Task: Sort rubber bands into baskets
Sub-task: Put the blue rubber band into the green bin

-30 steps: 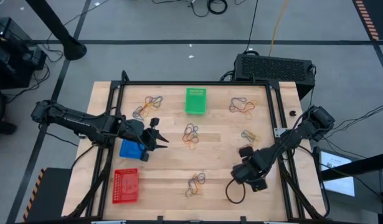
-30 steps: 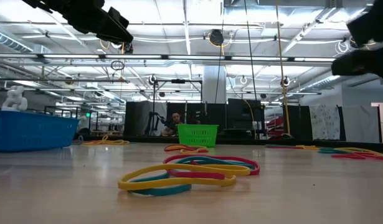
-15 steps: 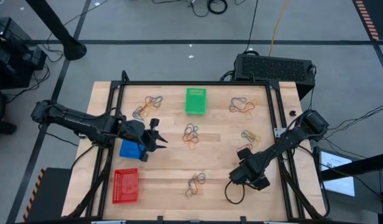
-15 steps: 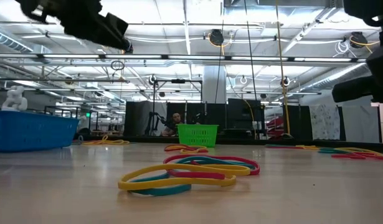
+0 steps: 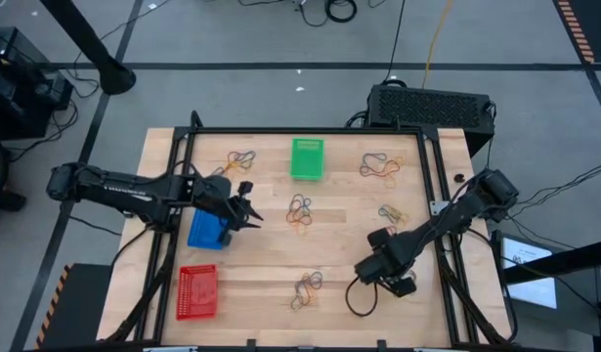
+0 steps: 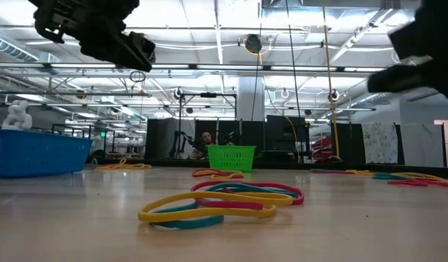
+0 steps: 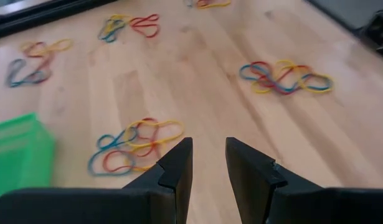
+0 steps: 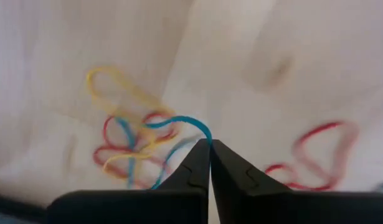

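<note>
No writing is legible. The right gripper (image 8: 209, 144), partly open a second ago, now pinches a blue rubber band (image 8: 179, 122). The left gripper (image 7: 208, 152) stays beside the blue basket (image 5: 206, 232), fingers slightly apart.

One camera hangs overhead, looking straight down on my whole table (image 5: 271, 259). Another sits at tabletop level, facing 12 o'clock into the room. Each wrist cam peers past my fingers, close to the wood. Overhead and low views both catch the green basket (image 5: 306, 158).

Two dark jointed arms (image 5: 124, 191), trailing black cables.
</note>
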Tool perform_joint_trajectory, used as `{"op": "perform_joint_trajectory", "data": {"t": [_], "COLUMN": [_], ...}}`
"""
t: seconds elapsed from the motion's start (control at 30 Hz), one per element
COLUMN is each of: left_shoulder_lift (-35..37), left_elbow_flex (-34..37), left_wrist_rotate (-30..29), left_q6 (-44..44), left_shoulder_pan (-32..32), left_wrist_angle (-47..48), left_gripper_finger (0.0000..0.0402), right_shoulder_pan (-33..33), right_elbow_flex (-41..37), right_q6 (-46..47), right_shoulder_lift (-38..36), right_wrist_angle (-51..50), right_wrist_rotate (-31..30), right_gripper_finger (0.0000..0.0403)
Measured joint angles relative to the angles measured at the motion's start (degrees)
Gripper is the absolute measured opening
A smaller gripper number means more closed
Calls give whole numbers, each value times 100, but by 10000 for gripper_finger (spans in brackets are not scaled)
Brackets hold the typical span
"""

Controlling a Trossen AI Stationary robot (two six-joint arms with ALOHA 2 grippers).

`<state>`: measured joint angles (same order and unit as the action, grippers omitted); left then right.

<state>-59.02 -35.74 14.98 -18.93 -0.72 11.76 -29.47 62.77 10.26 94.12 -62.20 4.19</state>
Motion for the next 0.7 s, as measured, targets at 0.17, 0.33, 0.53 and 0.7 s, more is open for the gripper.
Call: {"op": "perform_joint_trajectory", "data": {"t": [0.17, 0.33, 0.53, 0.7], "left_shoulder_lift": [2, 79, 546, 1051], "left_elbow_flex": [612, 747, 747, 949], "left_wrist_rotate": [381, 475, 577, 577], "left_q6": [-90, 309, 324, 207], "left_shoulder_pan": [-464, -864, -939, -947], "left_wrist_angle": [-838, -1074, -1090, -1447], "left_gripper_finger": [105, 105, 105, 105], "right_shoulder_pan": [164, 446, 1126, 2064], "right_elbow_flex": [555, 1064, 1292, 1293], "right_q6": [-2, -37, -1036, -2080], "right_shoulder_lift": [-251, -396, -400, -397], "right_wrist_angle": [47, 387, 1010, 1991], "right_wrist_rotate": [-1115, -2264, -3629, -3695], "right_gripper_finger": [1, 1, 0, 0]}}
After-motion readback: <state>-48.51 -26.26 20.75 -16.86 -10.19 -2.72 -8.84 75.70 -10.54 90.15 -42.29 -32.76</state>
